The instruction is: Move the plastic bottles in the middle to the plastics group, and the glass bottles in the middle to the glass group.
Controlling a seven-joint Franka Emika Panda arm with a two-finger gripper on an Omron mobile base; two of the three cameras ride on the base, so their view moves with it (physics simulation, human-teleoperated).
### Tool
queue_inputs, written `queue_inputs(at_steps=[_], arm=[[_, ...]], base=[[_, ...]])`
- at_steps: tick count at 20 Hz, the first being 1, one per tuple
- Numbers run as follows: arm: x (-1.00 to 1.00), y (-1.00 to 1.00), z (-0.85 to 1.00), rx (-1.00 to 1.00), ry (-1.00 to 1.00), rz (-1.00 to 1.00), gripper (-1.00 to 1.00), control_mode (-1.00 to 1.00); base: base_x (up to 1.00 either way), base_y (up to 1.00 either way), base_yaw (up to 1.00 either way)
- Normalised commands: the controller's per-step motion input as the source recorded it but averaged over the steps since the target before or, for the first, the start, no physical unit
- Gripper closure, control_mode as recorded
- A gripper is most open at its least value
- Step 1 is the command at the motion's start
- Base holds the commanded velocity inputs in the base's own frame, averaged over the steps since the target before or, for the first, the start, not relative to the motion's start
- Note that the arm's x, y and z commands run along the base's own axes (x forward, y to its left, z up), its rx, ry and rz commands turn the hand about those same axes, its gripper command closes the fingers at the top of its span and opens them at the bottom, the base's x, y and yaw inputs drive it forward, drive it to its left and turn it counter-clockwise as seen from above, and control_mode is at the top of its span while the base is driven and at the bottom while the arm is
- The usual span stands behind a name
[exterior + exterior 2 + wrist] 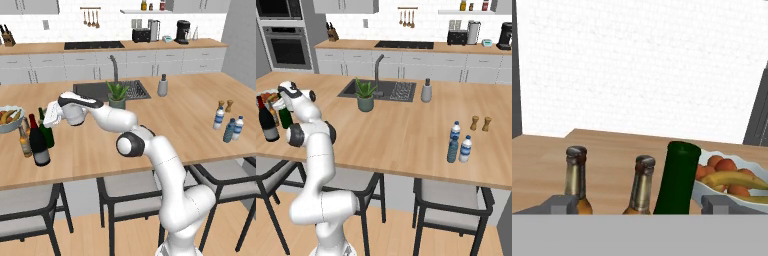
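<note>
I have the gripper [639, 204] at the far left end of the island [165, 130], jaws spread wide, with the green wine bottle [677, 180] standing upright between the fingertips [561, 204] and touching neither as far as I can see. In the hand view two amber bottles [576, 180] stand just left of its neck, and a fruit bowl [732, 192] with bananas and oranges sits just right of it. From the left base view the black wine bottle [38, 144] with its red top stands at the front of the cluster, nearest the island's near edge, the green one just behind it beside the hand; this corner is crowded, bowl to the left and bottles tight together. The middle of the island is open wood out to the sink [112, 91], a potted plant [117, 96] and a grey dispenser [162, 86]. Near the right end the blue-tinted bottle [229, 131] stands just beside two clear water bottles [219, 118], with two shakers [225, 105] behind them. Labels are pale or blue patches; no writing is legible to me.
</note>
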Motion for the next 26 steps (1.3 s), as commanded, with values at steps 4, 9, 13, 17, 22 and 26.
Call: queue_inputs(at_steps=[4,9,13,17,22,26], arm=[[0.00,-0.19,0.04,0.00,0.00,-0.01,-1.00,-1.00],[-0.06,-0.50,0.28,0.00,0.00,-0.03,-1.00,-1.00],[-0.17,-0.51,0.26,0.00,0.00,-0.06,-1.00,-1.00],[-0.21,-0.57,0.14,0.00,0.00,-0.10,-1.00,-1.00],[-0.42,-0.72,0.22,0.05,0.00,-0.13,-1.00,-1.00],[-0.68,-0.72,0.51,0.07,0.00,-0.20,-1.00,-1.00]], base=[[0.00,0.00,0.00],[0.00,0.00,0.00],[0.00,0.00,0.00],[0.00,0.00,0.00],[0.00,0.00,0.00],[0.00,0.00,0.00]])
